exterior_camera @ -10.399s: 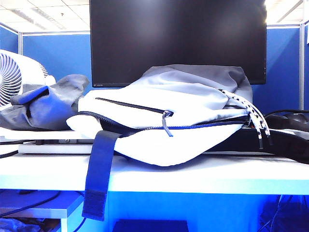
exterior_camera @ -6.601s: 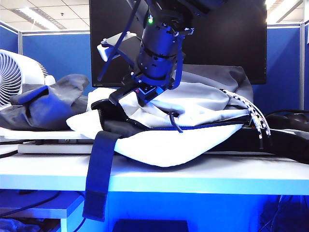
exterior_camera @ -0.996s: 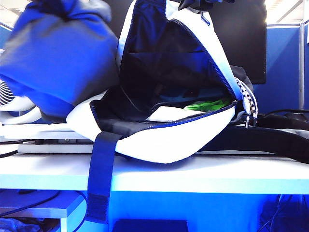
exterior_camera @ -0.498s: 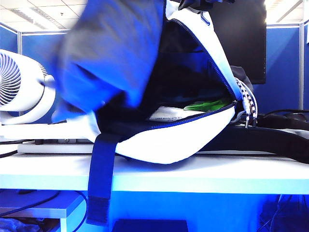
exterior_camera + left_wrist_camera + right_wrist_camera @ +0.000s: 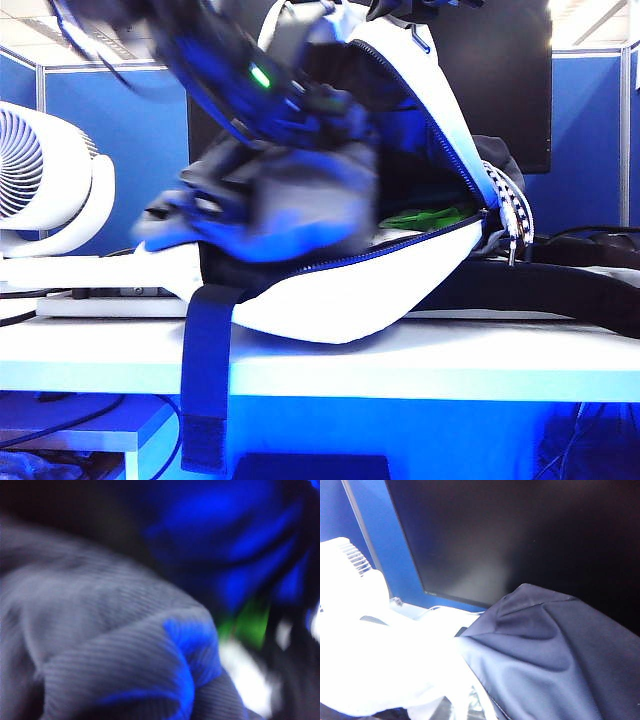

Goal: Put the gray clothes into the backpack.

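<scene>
Soft, floppy gray clothes bunch mid-frame at the backpack mouth, best gripped by a fold; left end effector closed on them, hidden; right end effector at top edge, closed on the flap.

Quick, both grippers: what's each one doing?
Left gripper: shut on the gray clothes, at the backpack mouth.
Right gripper: shut on the backpack flap, top.

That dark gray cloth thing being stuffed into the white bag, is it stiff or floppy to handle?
Probably floppy: the dark gray ribbed fabric garment bunches in soft folds at the open mouth of the white fabric backpack. It likely drapes and snags on the zipper edge. It seems light, sagging little.
</scene>
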`<state>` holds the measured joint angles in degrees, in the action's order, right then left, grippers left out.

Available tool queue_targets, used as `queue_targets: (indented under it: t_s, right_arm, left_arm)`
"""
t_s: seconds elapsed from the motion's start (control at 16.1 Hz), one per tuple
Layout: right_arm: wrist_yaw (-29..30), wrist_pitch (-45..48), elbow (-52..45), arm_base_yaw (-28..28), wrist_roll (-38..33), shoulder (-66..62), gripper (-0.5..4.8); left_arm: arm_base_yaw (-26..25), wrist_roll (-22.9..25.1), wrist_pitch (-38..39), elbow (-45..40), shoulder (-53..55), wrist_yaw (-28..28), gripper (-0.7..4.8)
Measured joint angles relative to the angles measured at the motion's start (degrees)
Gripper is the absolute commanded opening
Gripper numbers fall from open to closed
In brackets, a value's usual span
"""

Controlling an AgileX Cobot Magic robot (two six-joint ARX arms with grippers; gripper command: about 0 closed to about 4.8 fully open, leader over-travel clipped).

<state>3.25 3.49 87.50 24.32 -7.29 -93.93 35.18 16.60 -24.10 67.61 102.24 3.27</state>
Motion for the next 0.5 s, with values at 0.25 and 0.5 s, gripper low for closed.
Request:
queue_targets:
  t_s: [0.25, 0.5]
  right_arm:
    - [-0.2, 0.6, 0.0, -0.1, 0.0, 0.1, -0.01]
    - [-0.1, 1.2, 0.0, 0.0, 0.0, 0.1, -0.01]
  left_arm:
    - [-1.4, -3.5, -3.5, 13.6, 14.8, 3.1, -0.06]
    - [-4.6, -6.6, -3.8, 22.3, 21.7, 8.5, 2.89]
